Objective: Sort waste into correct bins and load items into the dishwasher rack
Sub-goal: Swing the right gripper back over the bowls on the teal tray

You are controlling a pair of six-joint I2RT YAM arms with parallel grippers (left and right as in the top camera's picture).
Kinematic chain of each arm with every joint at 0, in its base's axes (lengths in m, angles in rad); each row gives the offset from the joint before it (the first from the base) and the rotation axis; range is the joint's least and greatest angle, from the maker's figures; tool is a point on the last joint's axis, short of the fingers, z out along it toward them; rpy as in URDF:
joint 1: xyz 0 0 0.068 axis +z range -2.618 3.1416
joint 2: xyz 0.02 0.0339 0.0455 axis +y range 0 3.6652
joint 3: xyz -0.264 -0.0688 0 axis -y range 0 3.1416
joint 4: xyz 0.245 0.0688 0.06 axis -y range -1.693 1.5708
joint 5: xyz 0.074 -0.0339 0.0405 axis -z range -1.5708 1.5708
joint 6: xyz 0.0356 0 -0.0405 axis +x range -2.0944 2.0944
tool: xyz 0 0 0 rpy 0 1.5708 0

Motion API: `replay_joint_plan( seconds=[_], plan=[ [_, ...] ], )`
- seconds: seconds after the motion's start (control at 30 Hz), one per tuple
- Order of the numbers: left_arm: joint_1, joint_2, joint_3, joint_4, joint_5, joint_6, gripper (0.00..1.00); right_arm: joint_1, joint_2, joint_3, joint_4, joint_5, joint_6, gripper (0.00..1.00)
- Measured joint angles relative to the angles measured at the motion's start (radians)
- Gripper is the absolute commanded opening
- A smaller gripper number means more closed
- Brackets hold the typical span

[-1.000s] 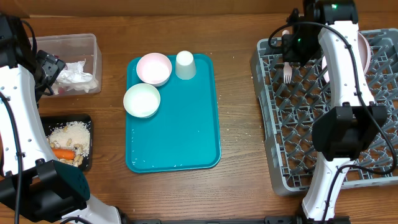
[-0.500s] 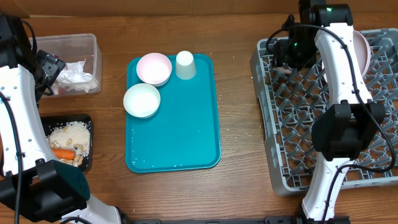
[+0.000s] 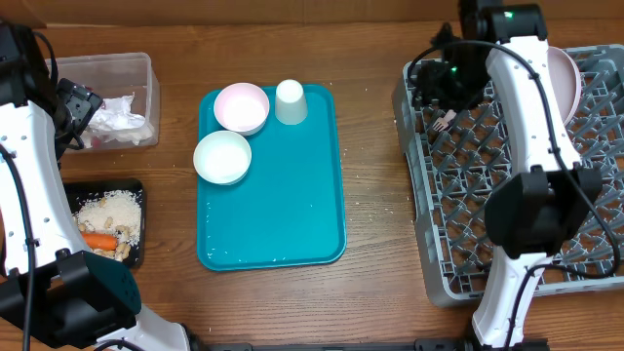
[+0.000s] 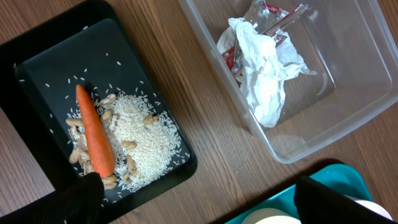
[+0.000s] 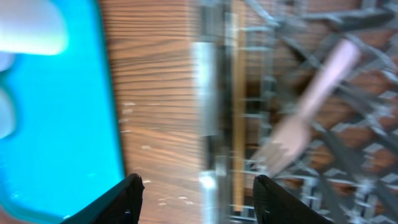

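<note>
On my screens both arms are white shells with black joints and thin black cables; the right arm carries a green light, the left arm a teal cover.

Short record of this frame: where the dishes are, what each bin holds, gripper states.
fork: lying in rack, not gripped
plate: in rack, far side
far bowl, near bowl, cup: on teal tray
tub: napkins, wrapper
black tray: carrot, rice, peanuts
left gripper: open, above bins
right gripper: open, above rack's tray-side edge
</note>
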Motion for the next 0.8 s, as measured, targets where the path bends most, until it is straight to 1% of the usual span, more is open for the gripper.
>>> replay_joint_plan(
  seconds=[0.07, 0.1, 0.13, 0.17, 0.27, 0.43, 0.63, 0.8],
  plan=[
    [0.000, 0.000, 0.000, 0.000, 0.000, 0.000, 1.00, 0.042, -0.036, 0.000, 0.021, -0.034, 0.002, 0.62],
    [0.000, 0.000, 0.000, 0.000, 0.000, 0.000, 1.00, 0.072, -0.058, 0.000, 0.038, -0.050, 0.005, 0.75],
    [0.000, 0.000, 0.000, 0.000, 0.000, 0.000, 1.00, 0.103, -0.077, 0.000, 0.059, -0.061, 0.009, 0.93],
    [0.000, 0.000, 0.000, 0.000, 0.000, 0.000, 1.00, 0.137, -0.095, 0.000, 0.082, -0.067, 0.021, 1.00],
    [0.000, 0.000, 0.000, 0.000, 0.000, 0.000, 1.00, 0.240, -0.118, 0.003, 0.169, -0.050, 0.068, 1.00],
    [0.000, 0.000, 0.000, 0.000, 0.000, 0.000, 1.00, 0.382, -0.101, 0.003, 0.296, 0.046, 0.179, 1.00],
    [0.000, 0.000, 0.000, 0.000, 0.000, 0.000, 1.00, 0.455, -0.089, 0.002, 0.393, 0.075, 0.248, 1.00],
    [0.000, 0.000, 0.000, 0.000, 0.000, 0.000, 1.00, 0.497, -0.075, 0.002, 0.418, 0.082, 0.369, 1.00]
  ],
)
